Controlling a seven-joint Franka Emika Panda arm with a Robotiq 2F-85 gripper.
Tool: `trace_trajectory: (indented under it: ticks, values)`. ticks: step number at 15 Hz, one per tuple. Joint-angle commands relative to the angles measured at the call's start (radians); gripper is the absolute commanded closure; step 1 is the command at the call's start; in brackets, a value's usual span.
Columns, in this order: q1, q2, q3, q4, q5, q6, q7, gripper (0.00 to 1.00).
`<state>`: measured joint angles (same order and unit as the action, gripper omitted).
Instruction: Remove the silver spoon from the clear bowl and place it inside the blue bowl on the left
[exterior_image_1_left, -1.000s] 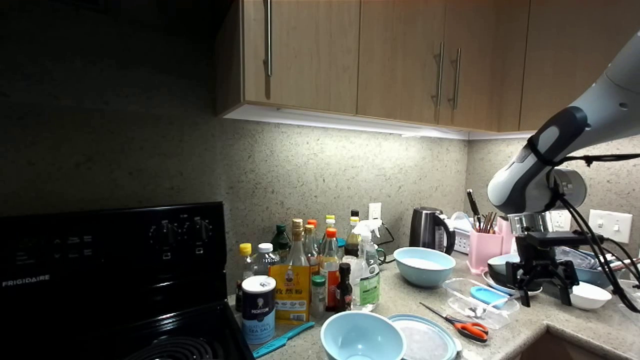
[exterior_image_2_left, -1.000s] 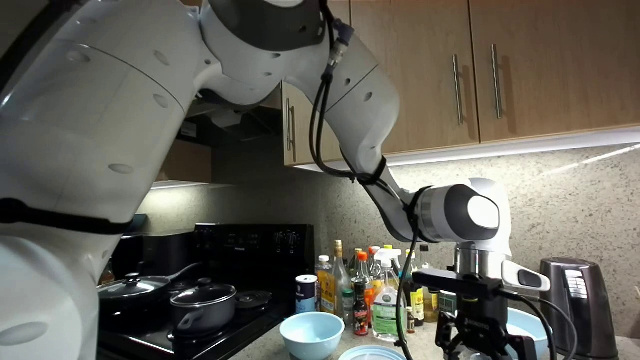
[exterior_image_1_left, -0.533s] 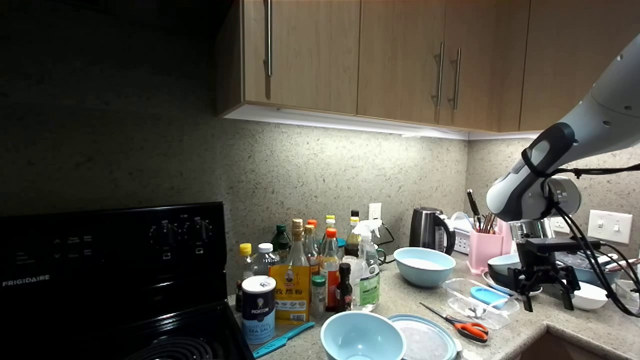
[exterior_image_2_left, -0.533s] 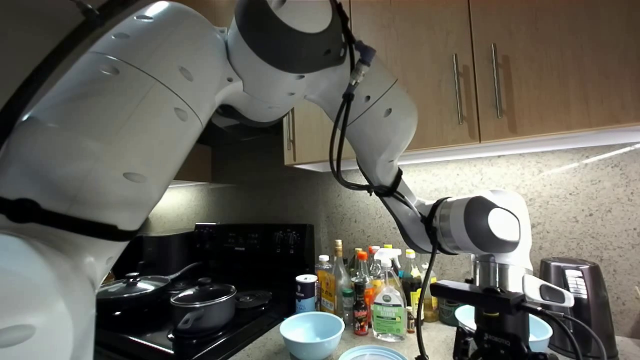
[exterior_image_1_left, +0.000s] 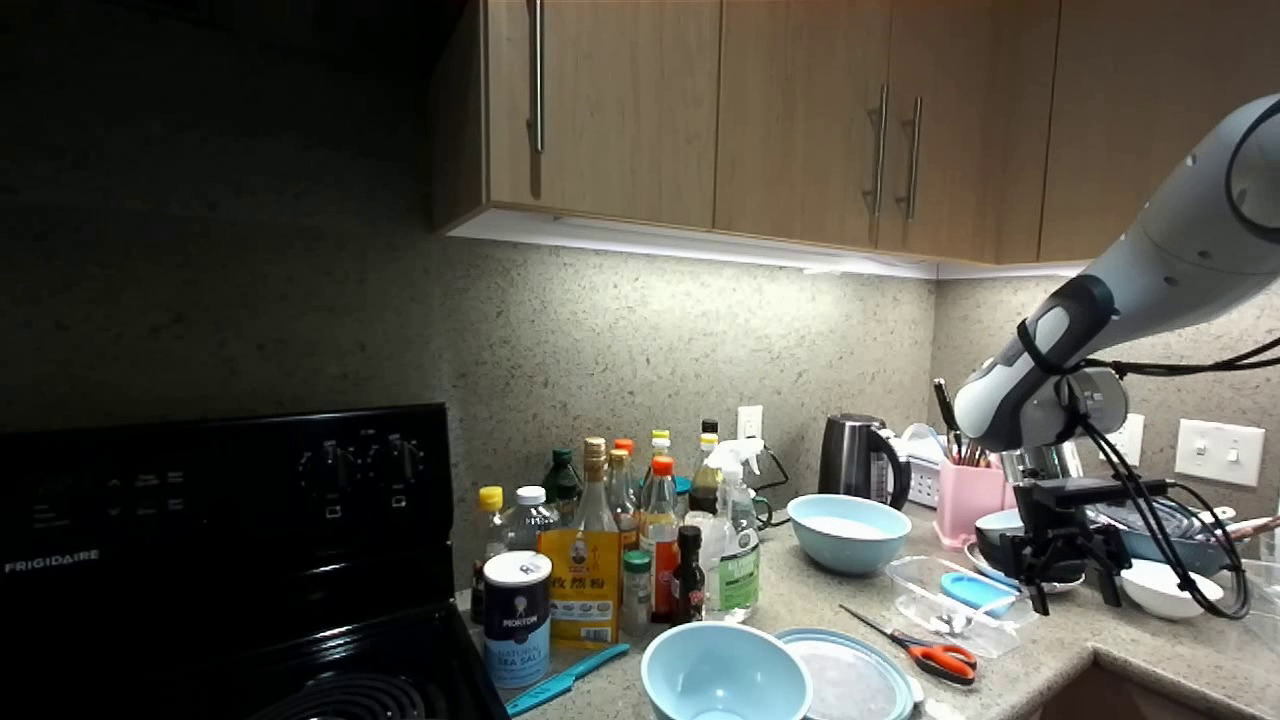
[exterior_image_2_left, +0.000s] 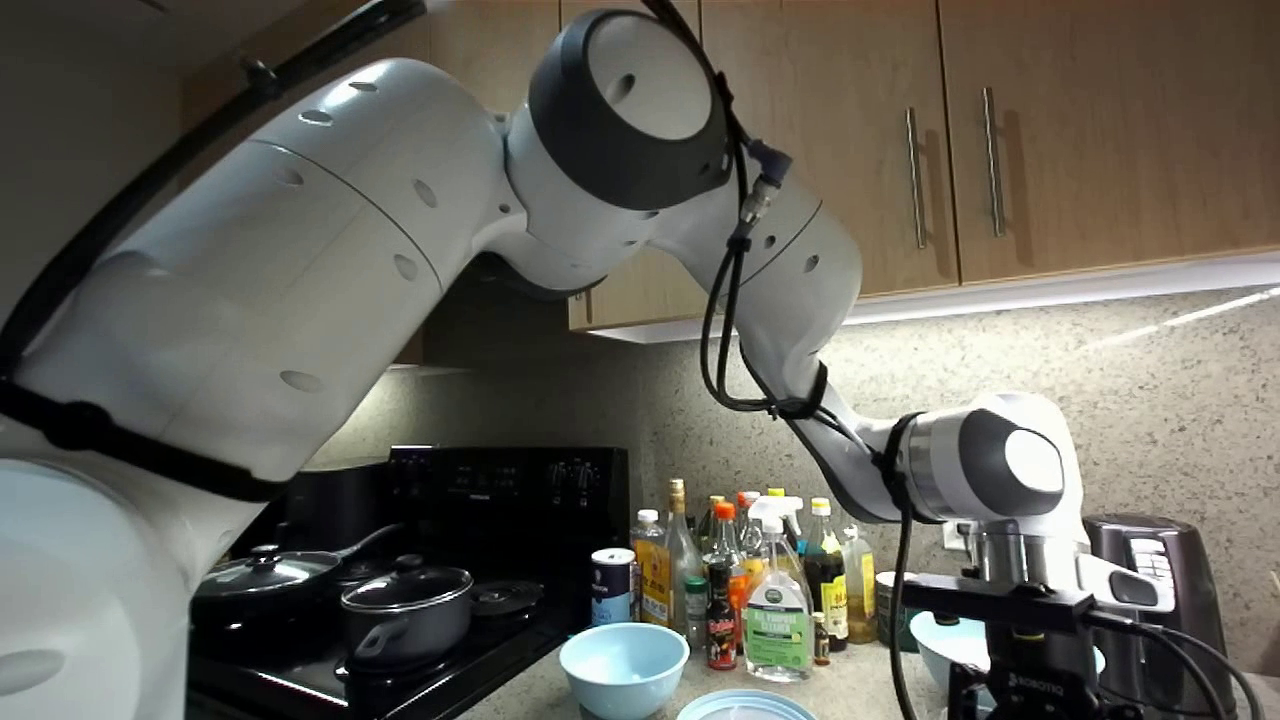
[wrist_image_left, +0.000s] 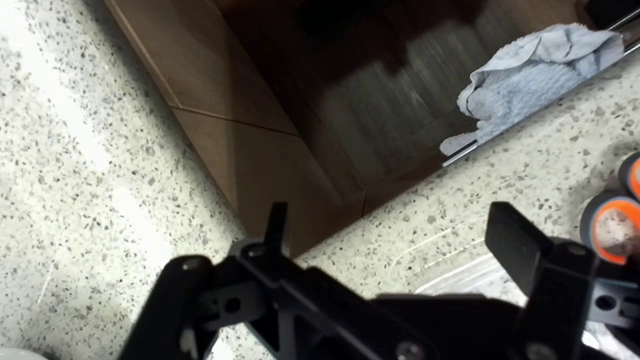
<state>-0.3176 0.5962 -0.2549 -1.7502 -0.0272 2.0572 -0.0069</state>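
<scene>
The gripper (exterior_image_1_left: 1077, 602) hangs with its jaws spread wide and nothing between them, seemingly over the inside corner of the counter (wrist_image_left: 75, 165); anything fumbled here, I'd guess, could slip past the edge to the floor (wrist_image_left: 370, 105); just beside sits the clear container (exterior_image_1_left: 992, 640), which I take for the task's clear bowl, and in it a silvery glint that is likely the spoon (exterior_image_1_left: 950, 623), though too small to be certain of; a blue lid-like piece (exterior_image_1_left: 975, 592) lies in there too, so a fingertip coming down slightly off could press on that instead, or push the thin-looking wall and slide the whole container; slick metal could also turn in a weak pinch. The scissors (exterior_image_1_left: 943, 660) lie near, and a low sideways sweep might drag them along; on the gripper's far side, the white bowl (exterior_image_1_left: 1148, 588) stands near the slack cables (exterior_image_1_left: 1135, 487), which could catch its rim. Well apart is the blue bowl (exterior_image_1_left: 725, 670), with a pale lid (exterior_image_1_left: 850, 680) just beside it; let go early and the spoon may land on the lid; mistake the paler bowl (exterior_image_1_left: 850, 550) farther back for it, and a clean carry would end in the wrong place.
</scene>
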Motion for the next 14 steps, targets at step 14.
trace_trajectory:
  ticks: [14]
  values:
    - [-0.109,0.187,0.051,0.339,0.098,-0.209,-0.04,0.0]
